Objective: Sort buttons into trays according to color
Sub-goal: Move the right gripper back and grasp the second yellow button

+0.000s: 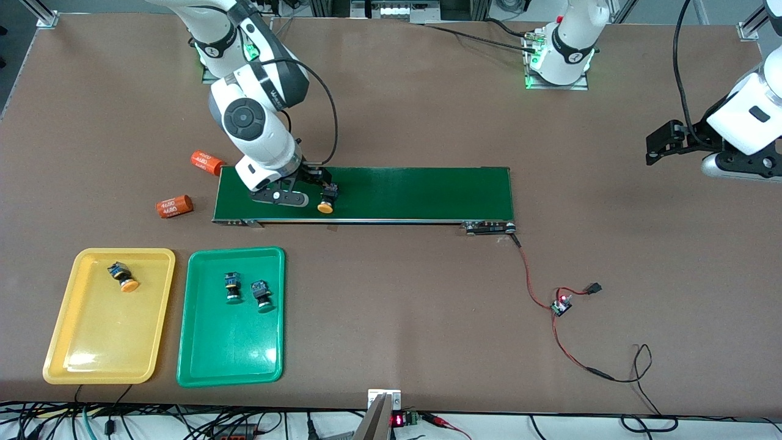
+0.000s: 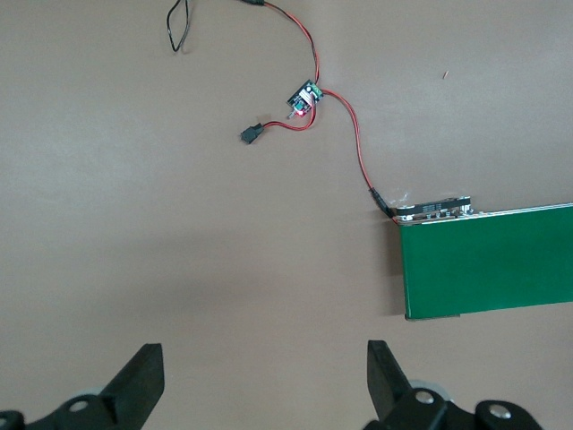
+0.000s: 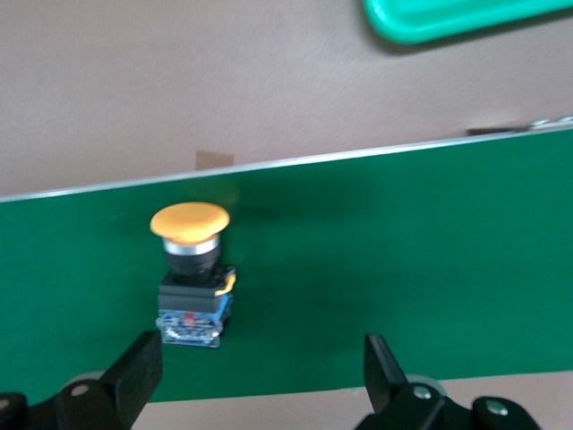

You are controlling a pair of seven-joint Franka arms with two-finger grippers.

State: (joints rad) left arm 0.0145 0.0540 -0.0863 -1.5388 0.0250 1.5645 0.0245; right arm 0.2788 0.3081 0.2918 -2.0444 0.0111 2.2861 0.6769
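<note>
An orange-capped button (image 1: 327,201) lies on its side on the dark-green conveyor belt (image 1: 415,192). My right gripper (image 1: 316,178) is open and low over the belt just beside this button. In the right wrist view the button (image 3: 191,278) lies ahead of the gap between the open fingers, nearer the left one. The yellow tray (image 1: 104,330) holds one orange-capped button (image 1: 124,276). The green tray (image 1: 229,342) holds two green-capped buttons (image 1: 232,287) (image 1: 263,295). My left gripper (image 1: 663,143) waits, open and empty, over bare table at the left arm's end; it also shows in the left wrist view (image 2: 264,372).
Two larger orange cylinders (image 1: 206,162) (image 1: 174,206) lie on the table by the belt's end toward the right arm. A small circuit board (image 1: 561,305) with red and black wires runs from the belt's other end (image 2: 488,269). The green tray's corner (image 3: 448,18) shows in the right wrist view.
</note>
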